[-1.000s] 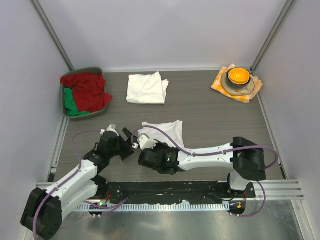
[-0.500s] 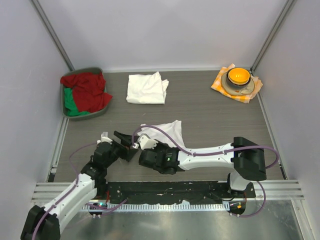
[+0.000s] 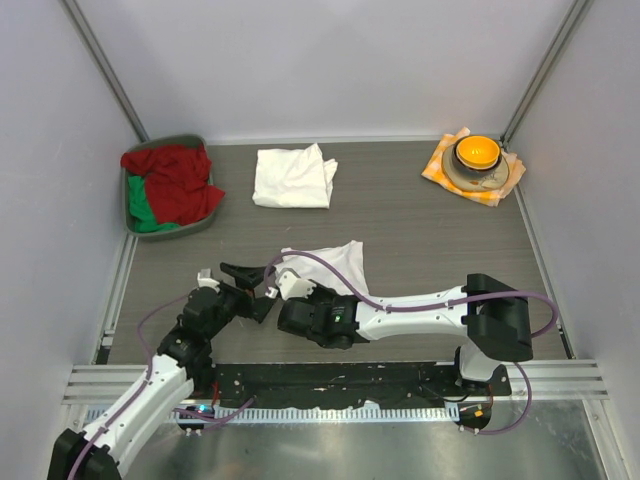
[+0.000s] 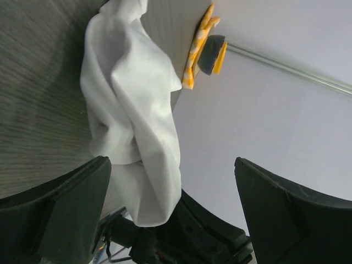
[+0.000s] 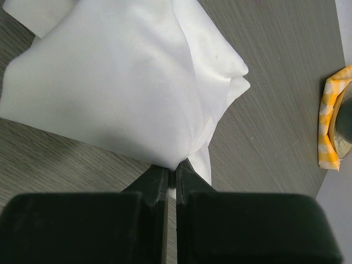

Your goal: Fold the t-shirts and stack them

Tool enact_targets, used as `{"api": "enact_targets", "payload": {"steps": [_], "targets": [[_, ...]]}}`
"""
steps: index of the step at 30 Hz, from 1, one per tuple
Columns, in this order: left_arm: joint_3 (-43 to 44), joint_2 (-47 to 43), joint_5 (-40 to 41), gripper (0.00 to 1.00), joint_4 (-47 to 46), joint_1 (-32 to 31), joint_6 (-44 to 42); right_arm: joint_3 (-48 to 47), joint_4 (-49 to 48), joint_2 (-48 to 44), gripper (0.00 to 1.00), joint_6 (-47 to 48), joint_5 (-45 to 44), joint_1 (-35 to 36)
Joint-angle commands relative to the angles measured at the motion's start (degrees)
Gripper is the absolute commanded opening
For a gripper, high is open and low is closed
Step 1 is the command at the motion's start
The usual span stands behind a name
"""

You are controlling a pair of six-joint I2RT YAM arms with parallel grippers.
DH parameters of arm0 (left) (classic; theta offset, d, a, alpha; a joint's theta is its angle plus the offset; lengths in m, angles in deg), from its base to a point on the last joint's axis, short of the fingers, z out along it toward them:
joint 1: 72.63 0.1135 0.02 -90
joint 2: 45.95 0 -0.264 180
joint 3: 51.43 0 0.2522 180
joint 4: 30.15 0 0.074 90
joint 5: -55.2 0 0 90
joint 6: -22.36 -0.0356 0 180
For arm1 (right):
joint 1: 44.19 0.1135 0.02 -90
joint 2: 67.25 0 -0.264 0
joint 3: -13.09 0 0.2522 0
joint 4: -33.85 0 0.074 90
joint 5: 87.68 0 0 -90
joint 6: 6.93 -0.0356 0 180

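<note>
My right claw (image 5: 170,171) is closed on the near edge of the crumpled shirt (image 3: 330,262), which lies toward the front of the tabletop (image 3: 430,240). My left claw (image 3: 252,281) gapes wide just left of it, holding nothing. There is bare room to the shirt's right, and the folded shirt (image 3: 293,177) sits well back. Only the right wrist view shows the pinch; from overhead the arm hides it.

Right wrist view: the crumpled white cotton t-shirt (image 5: 121,82) runs off the top and left edges. Its pinched fold vanishes between the 2 closed fingers (image 5: 157,181) of my right gripper (image 5: 170,171). The orange-and-white checked cloth (image 5: 330,129) is cut by the right edge.
</note>
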Motion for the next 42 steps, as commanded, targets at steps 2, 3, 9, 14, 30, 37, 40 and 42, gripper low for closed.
{"api": "enact_targets", "payload": {"steps": [2, 3, 9, 14, 30, 37, 40, 42], "targets": [[-2.7, 3.7, -4.3, 1.00, 3.5, 0.3, 1.1, 0.3, -1.6, -1.4, 0.01, -1.1, -0.5, 0.0], [-2.5, 4.5, -4.8, 1.00, 4.1, 0.3, 0.7, 0.3, -2.0, -1.5, 0.01, -1.0, -0.5, 0.0], [1.1, 14.8, -7.4, 1.00, 0.9, 0.3, 0.3, 0.7, -2.7, -1.2, 0.01, -0.6, -0.9, 0.0], [1.4, 21.9, -6.3, 1.00, -6.9, 0.3, 2.3, 1.2, -2.9, -1.4, 0.01, -0.3, -0.9, 0.0], [5.8, 41.0, -6.6, 1.00, -23.2, -1.5, 3.9, 1.3, -3.7, -1.5, 0.01, 0.0, -0.7, 0.0], [7.1, 48.5, -6.7, 1.00, -29.5, -3.2, 4.6, -1.9, -3.7, -1.1, 0.01, 0.6, -0.3, 0.2], [7.3, 50.8, -7.2, 1.00, -31.7, -3.4, 4.9, -3.1, -3.3, -0.8, 0.01, 1.0, -0.6, 0.3], [7.5, 52.1, -7.5, 1.00, -32.6, -3.5, 4.8, -4.0, -3.1, -0.5, 0.01, 1.2, -0.6, 0.5]]}}
